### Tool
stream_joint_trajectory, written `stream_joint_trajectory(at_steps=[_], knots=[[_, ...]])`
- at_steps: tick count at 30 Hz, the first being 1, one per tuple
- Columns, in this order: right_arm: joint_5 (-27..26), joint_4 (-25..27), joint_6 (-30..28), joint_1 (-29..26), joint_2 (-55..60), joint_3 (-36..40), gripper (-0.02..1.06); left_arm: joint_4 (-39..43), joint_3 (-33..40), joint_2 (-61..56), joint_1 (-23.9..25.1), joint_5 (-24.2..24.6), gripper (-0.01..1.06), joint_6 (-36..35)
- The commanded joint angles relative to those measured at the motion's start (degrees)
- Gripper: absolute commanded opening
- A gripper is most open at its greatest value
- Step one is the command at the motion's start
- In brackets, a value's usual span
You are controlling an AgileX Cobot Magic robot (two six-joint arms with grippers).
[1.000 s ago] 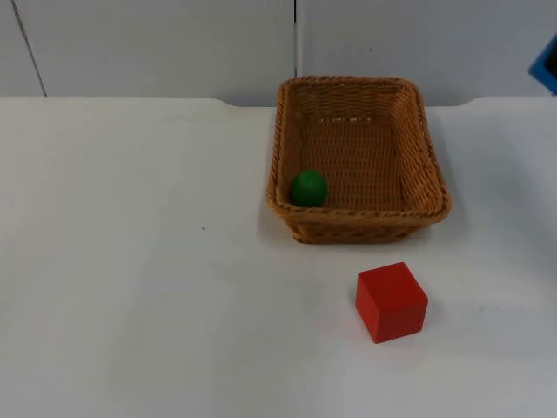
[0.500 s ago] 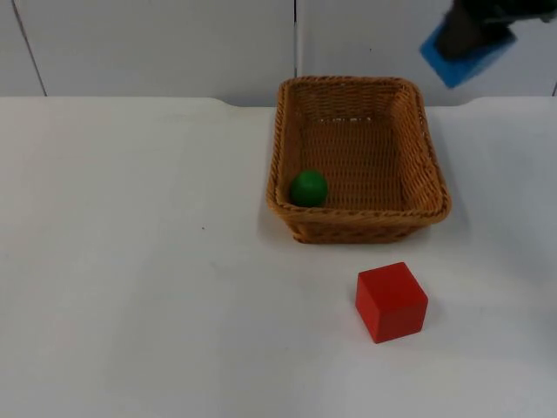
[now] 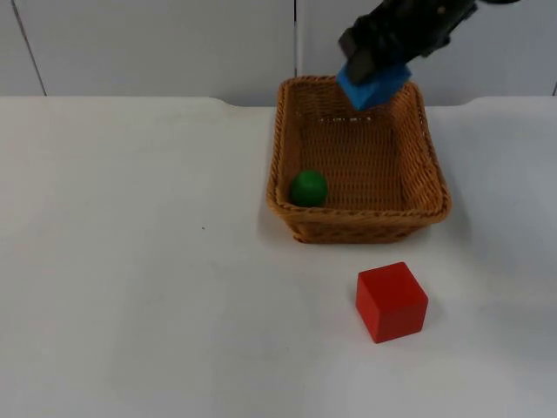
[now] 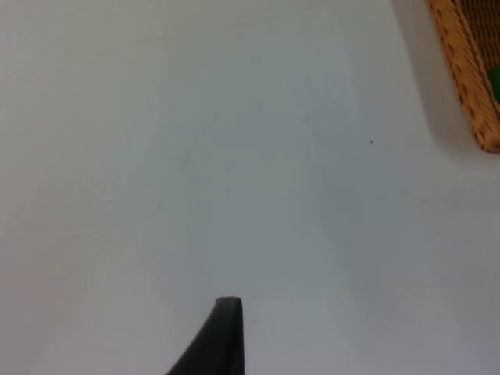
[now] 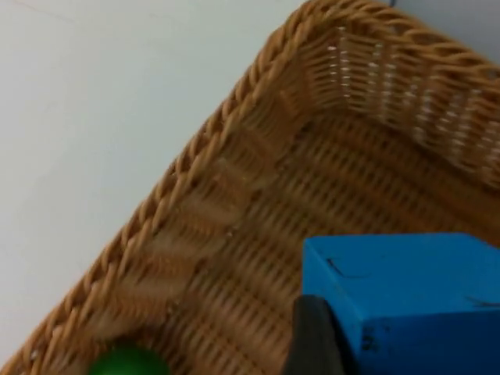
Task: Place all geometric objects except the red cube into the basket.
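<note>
A woven wicker basket (image 3: 432, 170) stands at the table's back middle, with a green ball (image 3: 308, 188) in its near left corner. My right gripper (image 3: 376, 63) hangs over the basket's far rim, shut on a blue block (image 3: 374, 84). In the right wrist view the blue block (image 5: 414, 297) is held above the basket's weave (image 5: 234, 211), and the green ball (image 5: 125, 363) lies below. A red cube (image 3: 391, 301) rests on the table in front of the basket. In the left wrist view a black fingertip (image 4: 223, 340) stands over bare table, beside the basket's edge (image 4: 469, 78); the left arm waits.
The grey partition wall (image 3: 157, 43) closes the table at the back. White table top (image 3: 130, 261) stretches left of the basket and around the red cube.
My right gripper has carried the blue block in from the upper right, leftward and down, to above the basket's far rim. The ball and the red cube have not moved.
</note>
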Motion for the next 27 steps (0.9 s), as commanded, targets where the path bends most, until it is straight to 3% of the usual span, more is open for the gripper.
stream_joint_trajectory(at_steps=[1, 5, 6, 10, 11, 14, 21, 27], knots=[[-0.05, 0.12, -0.33, 1.22, 1.69, -2.5, 0.01, -0.57, 0.2, -0.34, 0.11, -0.37, 0.98, -0.16], [-2.87, -2.4, -0.33, 3.44, 5.57, -3.01, 0.2, -0.57, 0.2, -0.34, 0.11, -0.37, 0.98, -0.16], [-2.87, -2.4, -0.33, 3.44, 5.57, -3.01, 0.2, -0.57, 0.2, -0.34, 0.11, -0.37, 0.98, -0.16], [-3.13, -2.39, -0.09, 3.6, 7.39, -3.01, 0.54, -0.46, 0.2, -0.34, 0.11, -0.37, 0.98, -0.16], [-3.13, -2.39, -0.09, 3.6, 7.39, -3.01, 0.54, -0.46, 0.2, -0.34, 0.11, -0.37, 0.98, -0.16], [-3.16, -2.29, 0.05, 3.6, 6.98, -3.01, 0.71, -0.46, 0.2, -0.34, 0.11, -0.37, 0.98, -0.16], [-1.9, -2.07, 0.05, 3.6, 2.29, -3.01, 0.73, -0.46, 0.2, -0.34, 0.11, -0.37, 0.98, -0.16], [4.63, -2.21, -0.07, 3.6, -8.43, -3.01, 0.73, -0.46, 0.2, -0.34, 0.11, -0.37, 0.98, -0.16]])
